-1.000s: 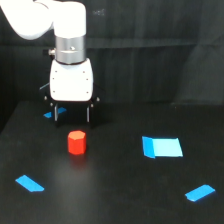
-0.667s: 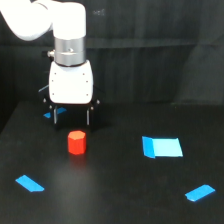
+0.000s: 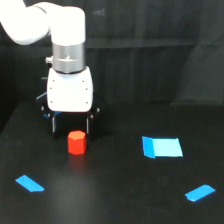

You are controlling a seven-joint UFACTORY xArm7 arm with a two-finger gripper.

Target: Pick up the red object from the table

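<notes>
The red object (image 3: pixel 76 142) is a small red-orange stubby cylinder that stands upright on the black table (image 3: pixel 115 200), toward the exterior view's left. My gripper (image 3: pixel 72 127) hangs from a white body directly above and just behind it. Its two dark fingers (image 3: pixel 54 125) are spread wider than the object, with their tips near the level of its top. The gripper is open and holds nothing. I cannot tell whether the fingers touch the object.
A large flat blue piece (image 3: pixel 162 147) lies toward the exterior view's right. Smaller blue strips lie at the front left (image 3: pixel 29 183) and front right (image 3: pixel 200 192). A black curtain (image 3: pixel 160 50) hangs behind the table.
My gripper has come down toward the table, so its fingers now reach close to the red object's top. The red object has not moved.
</notes>
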